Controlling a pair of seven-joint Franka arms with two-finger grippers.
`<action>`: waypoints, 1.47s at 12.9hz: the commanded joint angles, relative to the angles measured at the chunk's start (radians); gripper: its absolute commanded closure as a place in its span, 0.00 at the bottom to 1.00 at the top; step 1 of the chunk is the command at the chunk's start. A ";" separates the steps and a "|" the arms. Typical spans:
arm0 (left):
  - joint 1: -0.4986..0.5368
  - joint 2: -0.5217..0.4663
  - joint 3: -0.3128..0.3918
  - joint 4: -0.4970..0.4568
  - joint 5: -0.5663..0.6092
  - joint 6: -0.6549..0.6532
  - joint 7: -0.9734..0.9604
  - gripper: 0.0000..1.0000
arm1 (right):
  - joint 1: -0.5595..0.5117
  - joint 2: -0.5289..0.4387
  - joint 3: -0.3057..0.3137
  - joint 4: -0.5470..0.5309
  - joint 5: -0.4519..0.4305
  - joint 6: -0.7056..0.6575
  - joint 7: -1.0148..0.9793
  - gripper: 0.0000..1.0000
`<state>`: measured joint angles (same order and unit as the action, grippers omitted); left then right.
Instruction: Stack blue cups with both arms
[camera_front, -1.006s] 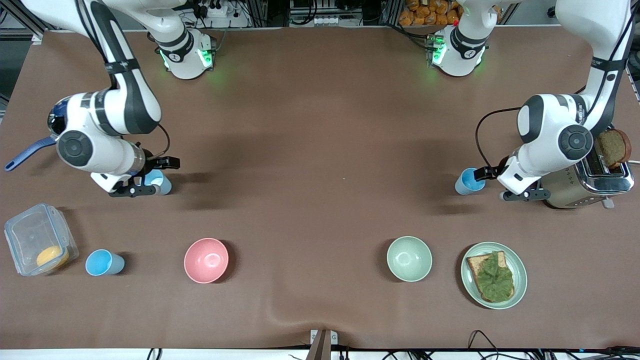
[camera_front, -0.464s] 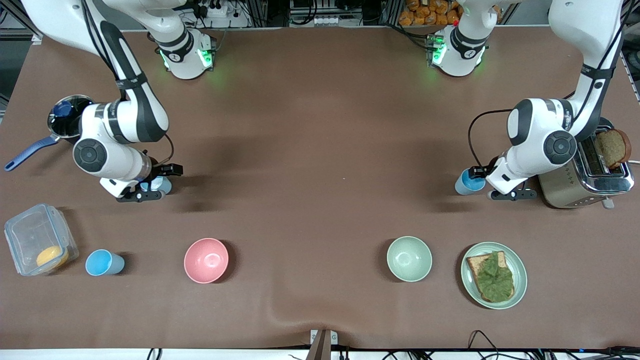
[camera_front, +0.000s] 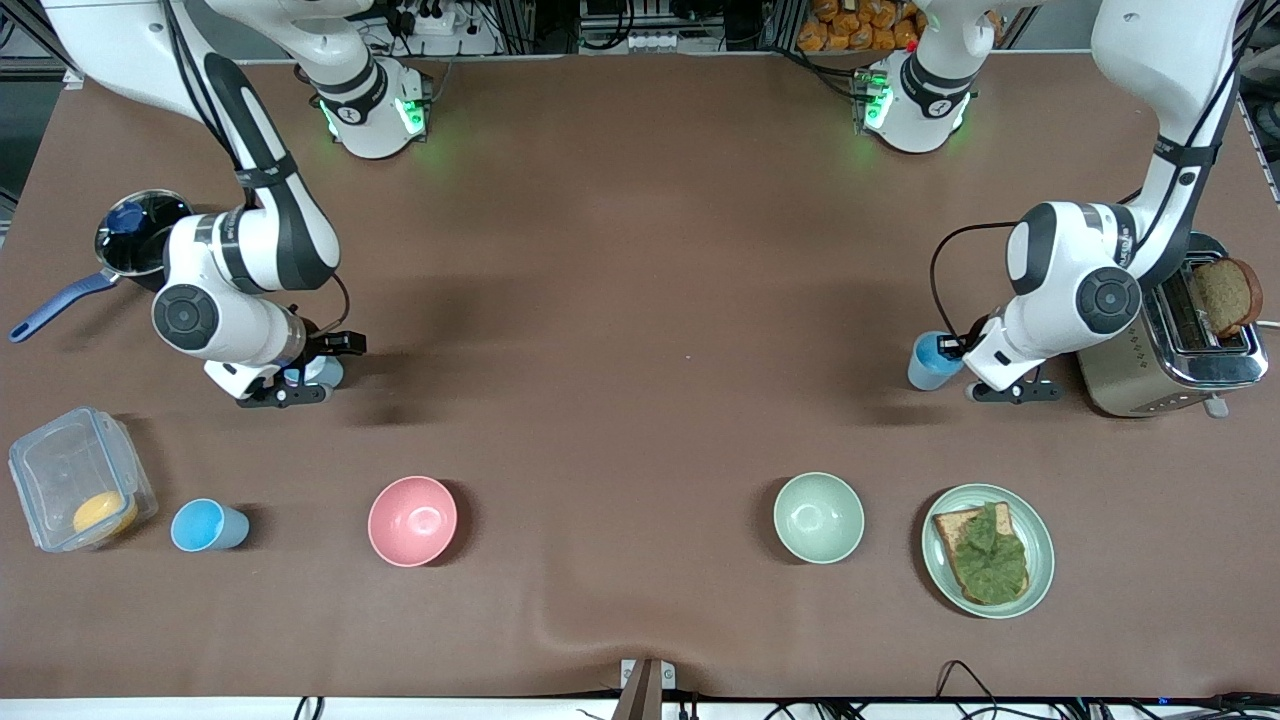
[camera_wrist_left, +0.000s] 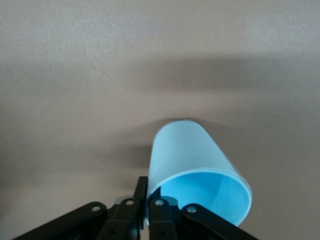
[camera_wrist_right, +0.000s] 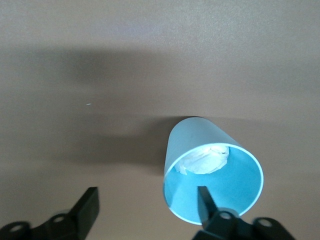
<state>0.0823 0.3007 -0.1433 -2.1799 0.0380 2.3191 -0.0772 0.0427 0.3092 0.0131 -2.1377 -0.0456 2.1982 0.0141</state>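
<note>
A blue cup (camera_front: 926, 364) stands at the left arm's end of the table, beside the toaster. My left gripper (camera_front: 955, 348) is shut on its rim, with one finger (camera_wrist_left: 141, 187) outside the wall of the cup (camera_wrist_left: 192, 155) and the other inside. A paler blue cup (camera_front: 326, 372) stands at the right arm's end. My right gripper (camera_front: 305, 372) is open over its rim, and one finger (camera_wrist_right: 202, 200) reaches inside the cup (camera_wrist_right: 200, 145), which holds crumpled white paper. A third blue cup (camera_front: 205, 525) stands nearer the front camera, beside the plastic box.
A pink bowl (camera_front: 412, 520) and a pale green bowl (camera_front: 818, 517) stand near the front. A green plate (camera_front: 1040, 560) holds toast. A toaster (camera_front: 1180, 345) with bread, a clear box (camera_front: 70, 480) and a saucepan (camera_front: 135, 245) stand at the table's ends.
My left gripper has moved onto the cup beside the toaster and taken hold of its rim. My right gripper has shifted over the paler cup.
</note>
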 joint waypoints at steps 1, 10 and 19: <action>0.011 -0.049 -0.053 0.069 -0.018 -0.115 0.024 1.00 | -0.023 0.025 0.005 0.021 -0.020 0.005 -0.003 0.74; 0.005 -0.103 -0.105 0.544 -0.142 -0.696 -0.001 1.00 | -0.020 0.056 0.007 0.082 -0.019 -0.024 -0.008 1.00; 0.008 -0.075 -0.104 0.546 -0.204 -0.745 -0.128 1.00 | 0.399 0.184 0.011 0.451 0.225 -0.267 0.606 1.00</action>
<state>0.0869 0.2224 -0.2409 -1.6574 -0.1429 1.5986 -0.1811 0.3728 0.3932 0.0362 -1.8204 0.1463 1.9478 0.4783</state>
